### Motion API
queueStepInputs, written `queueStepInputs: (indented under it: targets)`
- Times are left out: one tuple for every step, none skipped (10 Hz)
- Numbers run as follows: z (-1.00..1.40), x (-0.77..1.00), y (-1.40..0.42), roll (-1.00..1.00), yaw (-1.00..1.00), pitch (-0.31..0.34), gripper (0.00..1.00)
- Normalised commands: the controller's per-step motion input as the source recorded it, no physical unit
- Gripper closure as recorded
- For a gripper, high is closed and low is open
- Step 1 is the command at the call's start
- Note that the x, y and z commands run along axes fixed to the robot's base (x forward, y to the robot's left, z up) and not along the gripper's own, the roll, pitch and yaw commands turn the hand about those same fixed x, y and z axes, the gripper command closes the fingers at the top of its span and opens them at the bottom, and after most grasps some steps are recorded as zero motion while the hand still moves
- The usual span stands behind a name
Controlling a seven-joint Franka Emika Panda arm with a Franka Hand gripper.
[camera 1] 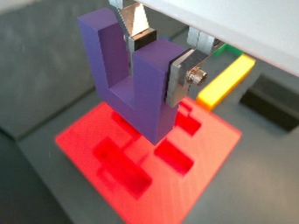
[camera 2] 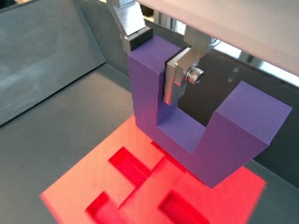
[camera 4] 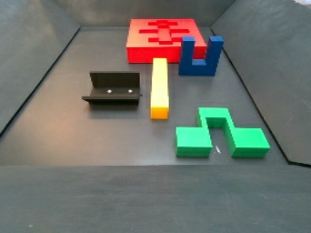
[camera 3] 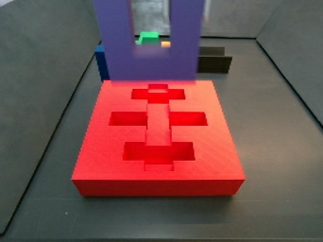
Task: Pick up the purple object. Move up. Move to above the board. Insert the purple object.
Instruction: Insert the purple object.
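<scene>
Wrist views: pincer (camera 1: 156,54) clamped on one prong of purple block (camera 1: 135,74), base bar down, poised above red board (camera 1: 146,153) for lowering into a recess.

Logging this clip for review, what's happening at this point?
The arm's pincer is shut on the chunky matte purple U-shaped block, gripping one prong. It holds the block in the air above the large flat red board with its cross-shaped recesses, not yet inserted. A yellow bar, a blue U-block and a green block lie on the floor.
</scene>
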Motion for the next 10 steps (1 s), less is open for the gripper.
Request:
queueStepInputs:
  targets:
    - [-0.9, 0.41, -0.77, 0.09, 0.0, -0.151, 1.0]
    - [-0.86, 0.28, -0.64, 0.16, 0.0, -0.127, 1.0]
    - [-0.78, 0.34, -0.5, 0.18, 0.03, 0.0, 1.0]
    - [-0.75, 0.13, -0.46, 0.25, 0.11, 0.0, 1.0]
    - [-0.58, 0.17, -0.38, 0.28, 0.05, 0.021, 1.0]
    - [-0.39, -0.06, -0.26, 0.3, 0.2, 0.011, 1.0]
    - [-0.16, -0.21, -0.05, 0.16, 0.27, -0.001, 1.0]
    - [0.0, 0.0, 0.0, 0.12, 0.15, 0.004, 1.0]
    - [0.02, 0.13, 0.0, 0.11, 0.0, 0.107, 1.0]
    - [0.0, 0.05, 0.02, 0.1, -0.01, 0.11, 1.0]
